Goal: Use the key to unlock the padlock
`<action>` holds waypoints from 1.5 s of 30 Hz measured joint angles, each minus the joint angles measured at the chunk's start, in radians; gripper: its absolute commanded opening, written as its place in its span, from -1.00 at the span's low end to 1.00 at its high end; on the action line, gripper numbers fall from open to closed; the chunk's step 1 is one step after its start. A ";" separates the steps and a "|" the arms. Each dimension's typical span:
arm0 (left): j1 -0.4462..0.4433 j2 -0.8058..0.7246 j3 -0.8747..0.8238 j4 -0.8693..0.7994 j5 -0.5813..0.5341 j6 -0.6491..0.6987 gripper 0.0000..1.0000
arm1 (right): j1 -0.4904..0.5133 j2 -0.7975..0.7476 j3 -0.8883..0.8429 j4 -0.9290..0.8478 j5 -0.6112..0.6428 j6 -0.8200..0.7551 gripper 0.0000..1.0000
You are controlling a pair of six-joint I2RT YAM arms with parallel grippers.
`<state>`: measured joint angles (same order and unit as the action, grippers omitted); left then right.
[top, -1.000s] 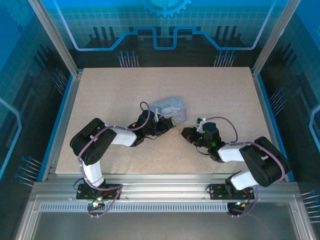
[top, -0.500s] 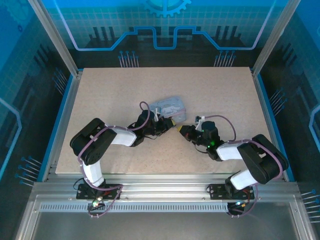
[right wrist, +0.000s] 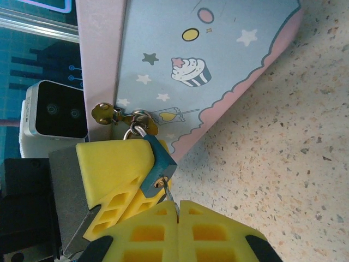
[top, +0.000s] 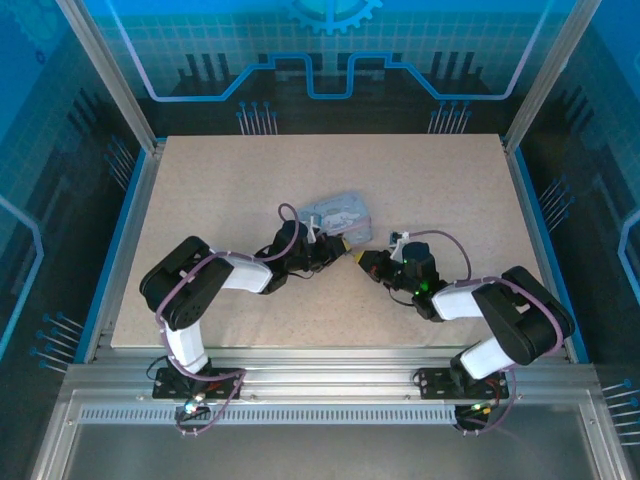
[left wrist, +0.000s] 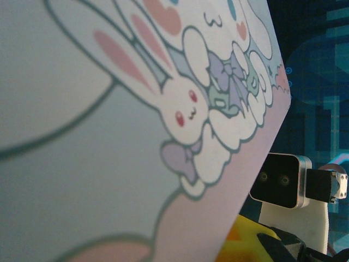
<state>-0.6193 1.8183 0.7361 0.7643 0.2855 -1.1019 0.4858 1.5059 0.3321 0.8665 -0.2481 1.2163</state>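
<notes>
Overhead view: the two arms meet at mid-bench (top: 250,170), the left end effector (top: 328,248) at the near edge of the pastel tin (top: 340,212) and the right end effector (top: 368,263) just beside it, tip to tip.

Right wrist view: we see the right end effector (right wrist: 177,207) clenched, its yellow pads (right wrist: 147,234) pressed together on the key (right wrist: 167,191). The key is a thin sliver running from the seam between the pads up to the lower end of the padlock (right wrist: 157,164). The padlock hangs tilted at the corner of the tin (right wrist: 218,65), its shackle (right wrist: 136,130) threaded through a brass hasp (right wrist: 109,114) on the tin's edge. One yellow pad (right wrist: 112,164) of the left end effector lies flat against the padlock's body. Its partner is hidden, and we read this end effector as narrowly closed and grasping the padlock.

Left wrist view: the tin's cartoon lid (left wrist: 82,164) lies close before the lens, with the right arm's wrist camera (left wrist: 281,180) just beyond its corner.
</notes>
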 measured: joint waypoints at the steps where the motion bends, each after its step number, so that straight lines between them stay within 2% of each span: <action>1: 0.001 0.000 0.000 0.002 0.000 0.000 -0.86 | 0.000 0.000 0.000 0.002 0.000 0.000 -1.00; 19: 0.008 0.008 -0.009 0.028 0.000 -0.024 -0.88 | 0.005 0.060 0.007 0.082 -0.015 0.054 -1.00; 35: 0.025 0.016 -0.013 0.034 -0.016 -0.034 -0.91 | 0.005 0.222 0.011 0.300 -0.029 0.267 -1.00; 45: 0.034 0.017 -0.013 0.051 -0.022 -0.061 -0.92 | 0.019 0.261 0.019 0.369 -0.003 0.223 -1.00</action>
<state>-0.5850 1.8355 0.7227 0.8150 0.2634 -1.1633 0.5053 1.7672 0.3508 1.2358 -0.2508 1.4395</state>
